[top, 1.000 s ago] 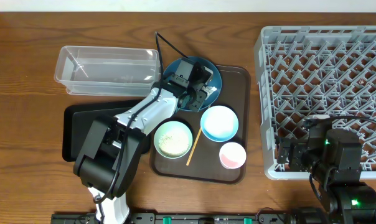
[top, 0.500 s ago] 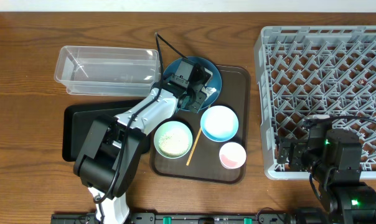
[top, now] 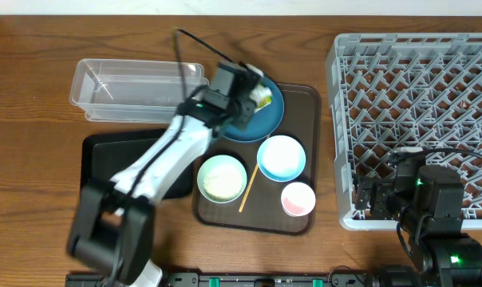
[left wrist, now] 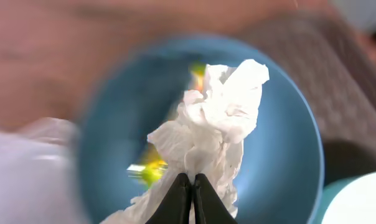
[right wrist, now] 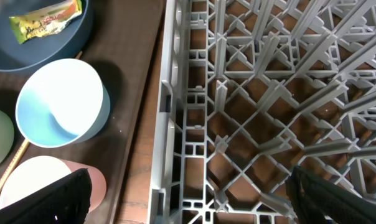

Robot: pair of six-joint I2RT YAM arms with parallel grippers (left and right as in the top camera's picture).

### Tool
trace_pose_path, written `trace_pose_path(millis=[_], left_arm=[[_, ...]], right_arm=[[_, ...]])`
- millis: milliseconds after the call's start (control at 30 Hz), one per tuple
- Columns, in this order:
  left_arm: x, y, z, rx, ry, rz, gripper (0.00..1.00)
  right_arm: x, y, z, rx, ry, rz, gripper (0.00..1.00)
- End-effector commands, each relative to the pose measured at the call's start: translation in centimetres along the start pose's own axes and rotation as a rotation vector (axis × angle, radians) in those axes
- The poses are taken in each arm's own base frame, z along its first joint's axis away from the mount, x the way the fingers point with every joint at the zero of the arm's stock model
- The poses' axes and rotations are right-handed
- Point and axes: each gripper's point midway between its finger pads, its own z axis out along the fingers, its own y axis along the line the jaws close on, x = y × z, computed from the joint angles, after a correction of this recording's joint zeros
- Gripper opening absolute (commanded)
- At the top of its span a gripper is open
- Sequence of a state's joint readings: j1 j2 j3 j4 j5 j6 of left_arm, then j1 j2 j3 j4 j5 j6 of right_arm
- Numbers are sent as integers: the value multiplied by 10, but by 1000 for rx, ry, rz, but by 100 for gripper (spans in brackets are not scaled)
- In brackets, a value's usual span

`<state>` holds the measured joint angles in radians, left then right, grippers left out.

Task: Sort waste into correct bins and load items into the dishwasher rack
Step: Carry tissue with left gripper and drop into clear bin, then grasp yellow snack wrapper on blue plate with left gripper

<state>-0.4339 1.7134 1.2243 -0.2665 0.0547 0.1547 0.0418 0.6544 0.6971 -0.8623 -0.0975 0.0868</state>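
My left gripper (left wrist: pixel 193 186) is shut on crumpled white tissue (left wrist: pixel 219 124) and holds it above the large dark blue dish (left wrist: pixel 281 162). The yellow-orange snack wrapper (left wrist: pixel 152 169) lies in the dish below. In the overhead view the left gripper (top: pixel 242 102) hangs over the dish (top: pixel 270 119) at the back of the brown tray. My right gripper (right wrist: pixel 188 205) is open and empty over the near-left corner of the grey dishwasher rack (top: pixel 416 96). The mint bowl (top: pixel 222 178) holds rice grains. The light blue bowl (top: pixel 282 156), pink cup (top: pixel 298 198) and chopstick (top: pixel 250 191) sit on the tray.
The clear tub (top: pixel 137 88) stands left of the dish at the back. The black tray (top: pixel 105 167) lies in front of the tub, under my left arm. The brown serving tray (top: pixel 305 100) lies between these bins and the rack.
My left gripper has risen off the blue dish with the tissue and shifted slightly back and left. The wrapper stays in the dish. The right arm has not moved.
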Motion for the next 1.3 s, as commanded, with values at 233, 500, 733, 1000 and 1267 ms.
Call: trace_pose_path(millis=[233, 500, 733, 1000, 1267], left_arm=[[-27, 98, -47, -216, -123, -129, 6], [-6, 145, -45, -286, -86, -205, 12], [-11, 133, -42, -229, -100, -202, 43], [-27, 64, -31, -70, -115, -108, 48], [-12, 0, 14, 28, -42, 74, 65]], right_arm=[[-6, 3, -5, -6, -17, -8, 99], [-6, 3, -5, -6, -17, -8, 99], [-6, 3, -5, -6, -14, -8, 99], [-5, 3, -5, -6, -10, -7, 99], [-5, 3, -5, -6, -10, -7, 99]])
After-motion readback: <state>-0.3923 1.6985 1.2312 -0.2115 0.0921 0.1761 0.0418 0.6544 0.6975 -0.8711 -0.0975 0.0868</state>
